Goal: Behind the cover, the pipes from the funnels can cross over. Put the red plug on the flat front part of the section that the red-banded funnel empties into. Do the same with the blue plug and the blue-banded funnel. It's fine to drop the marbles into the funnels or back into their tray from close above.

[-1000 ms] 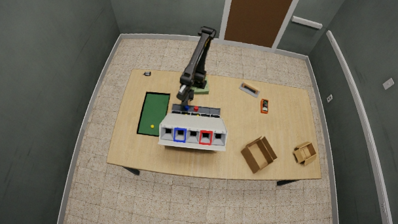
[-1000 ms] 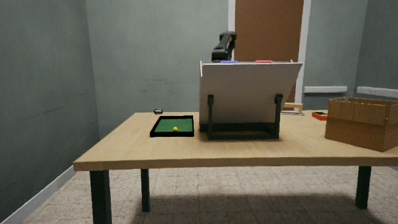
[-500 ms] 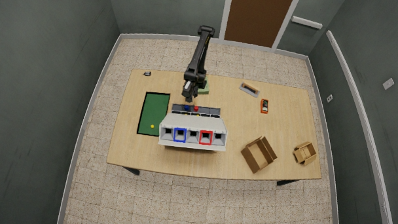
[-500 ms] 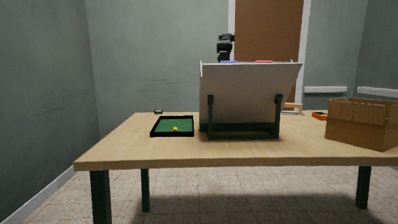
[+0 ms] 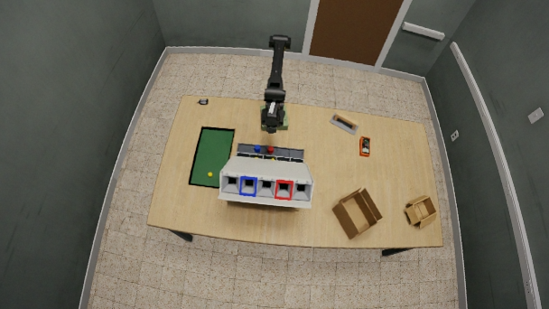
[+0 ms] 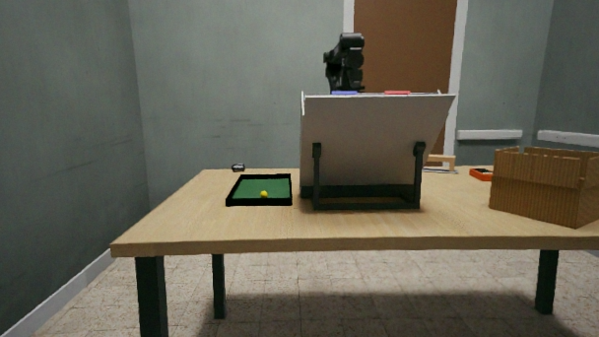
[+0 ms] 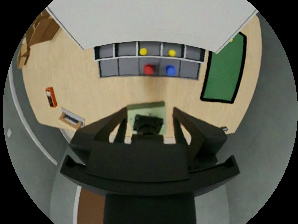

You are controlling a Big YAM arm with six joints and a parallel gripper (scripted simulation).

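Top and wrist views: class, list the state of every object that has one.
Gripper: open, empty.
Red plug: on middle front section.
Blue plug: on the front section beside it.
Two marbles: resting behind the plugs.
Third marble: in green tray.
Larger cardboard box: open-topped.
Brown door: looks shut.

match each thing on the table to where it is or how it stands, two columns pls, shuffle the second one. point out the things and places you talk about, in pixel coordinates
1. red plug (image 5: pixel 270 150) (image 7: pixel 149 69)
2. marble in the green tray (image 5: pixel 209 174) (image 6: pixel 264 194)
3. pincer (image 7: pixel 150 111)
4. orange box (image 5: pixel 365 146) (image 6: pixel 481 173) (image 7: pixel 51 97)

A. yellow
B. beside the blue plug (image 5: pixel 257 148) (image 7: pixel 170 70)
C. right of the funnels in the top view
D. open

Pairs: 1-B, 2-A, 3-D, 4-C
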